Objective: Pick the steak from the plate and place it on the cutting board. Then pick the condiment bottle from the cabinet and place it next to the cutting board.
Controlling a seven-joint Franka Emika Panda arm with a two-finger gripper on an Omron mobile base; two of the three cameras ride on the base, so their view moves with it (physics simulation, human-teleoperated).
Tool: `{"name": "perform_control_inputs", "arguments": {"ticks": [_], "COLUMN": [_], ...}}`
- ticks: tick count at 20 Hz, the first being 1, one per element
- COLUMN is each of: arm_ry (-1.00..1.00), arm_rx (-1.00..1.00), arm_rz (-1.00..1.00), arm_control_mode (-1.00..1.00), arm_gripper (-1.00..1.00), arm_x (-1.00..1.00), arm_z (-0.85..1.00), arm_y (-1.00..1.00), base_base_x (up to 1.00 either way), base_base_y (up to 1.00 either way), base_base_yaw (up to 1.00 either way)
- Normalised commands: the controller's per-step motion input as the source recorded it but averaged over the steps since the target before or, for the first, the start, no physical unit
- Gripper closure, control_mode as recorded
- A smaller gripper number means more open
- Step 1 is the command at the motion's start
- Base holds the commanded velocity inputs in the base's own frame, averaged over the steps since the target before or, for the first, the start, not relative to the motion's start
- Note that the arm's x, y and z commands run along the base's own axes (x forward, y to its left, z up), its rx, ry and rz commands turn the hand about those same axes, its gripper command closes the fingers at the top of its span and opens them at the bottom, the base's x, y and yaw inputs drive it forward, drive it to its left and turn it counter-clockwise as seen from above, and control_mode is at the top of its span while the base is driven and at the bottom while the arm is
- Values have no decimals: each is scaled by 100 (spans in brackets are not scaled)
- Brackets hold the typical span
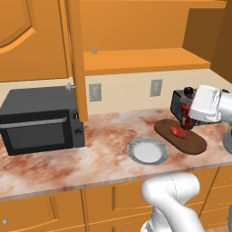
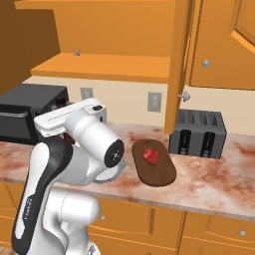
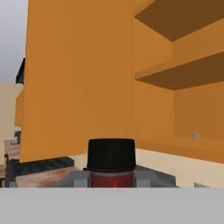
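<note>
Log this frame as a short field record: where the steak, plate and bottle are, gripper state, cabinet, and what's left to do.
steak: lying on the cutting board
plate: bare, on the counter left of the board
condiment bottle: held in the gripper, in the air left of the board
gripper: shut on the bottle
cabinet: door open, shelf bare
remaining: set the bottle down beside the board

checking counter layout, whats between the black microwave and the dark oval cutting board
In the left base view, the round grey-white ridged plate lies between the black microwave and the dark brown oval wooden cutting board; otherwise only bare marbled counter.
</note>
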Motion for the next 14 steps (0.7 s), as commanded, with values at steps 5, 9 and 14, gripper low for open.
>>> {"name": "perform_control_inputs", "arguments": {"ticks": [5, 9, 14], "arm_ry": [-2, -4, -4], "arm_rx": [3, 4, 4], "arm_rz": [14, 15, 14], "arm_control_mode": [-100, -100, -100], "arm_gripper": [100, 100, 100], "arm_x": [-12, -18, -11], "arm_z": [-58, -70, -61], "arm_y": [2, 4, 1], "base_base_x": [0, 0, 0], "base_base_y": [0, 0, 0], "base_base_yaw": [0, 0, 0]}}
